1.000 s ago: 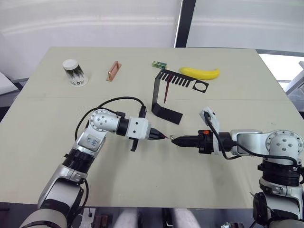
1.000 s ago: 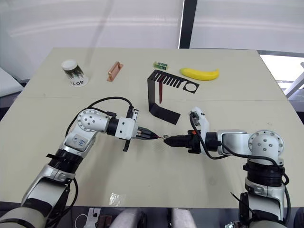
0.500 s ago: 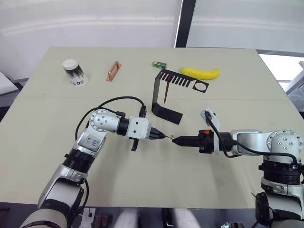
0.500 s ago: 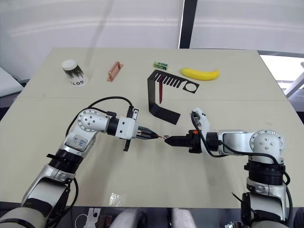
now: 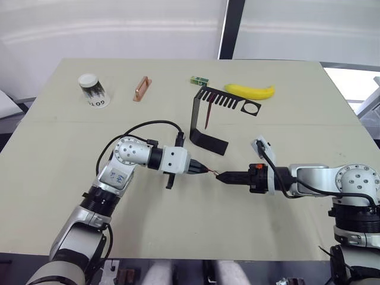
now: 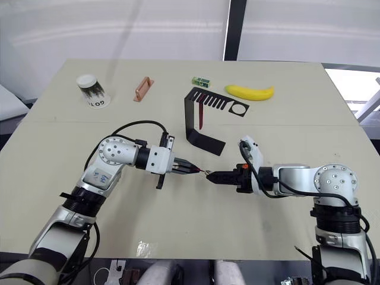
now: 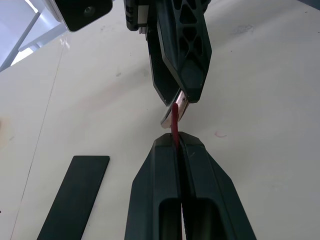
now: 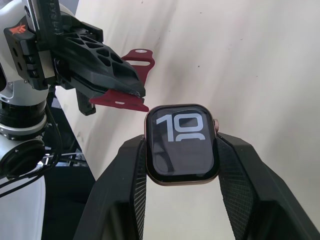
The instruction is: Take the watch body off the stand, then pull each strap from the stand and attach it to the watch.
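My right gripper (image 5: pixel 218 176) is shut on the watch body (image 8: pixel 182 143), its dark screen facing the right wrist camera between the two fingers. My left gripper (image 5: pixel 205 171) is shut on a maroon strap (image 8: pixel 122 102), held edge-on in the left wrist view. The strap's end (image 7: pixel 174 122) meets the side of the watch body (image 7: pixel 184 102) just above the table's middle. Behind them the black stand (image 5: pixel 205 139) stands upright, and a second maroon strap (image 5: pixel 208 116) hangs from its slotted top arm.
Along the table's far side lie a banana (image 5: pixel 250 91), a small green block (image 5: pixel 198 80), a copper-coloured bar (image 5: pixel 141 88) and an overturned paper cup (image 5: pixel 92 90). The stand is a short way behind the two grippers.
The left gripper has edged slightly right with the strap, and the right arm has shifted a little. The two grippers stay tip to tip.
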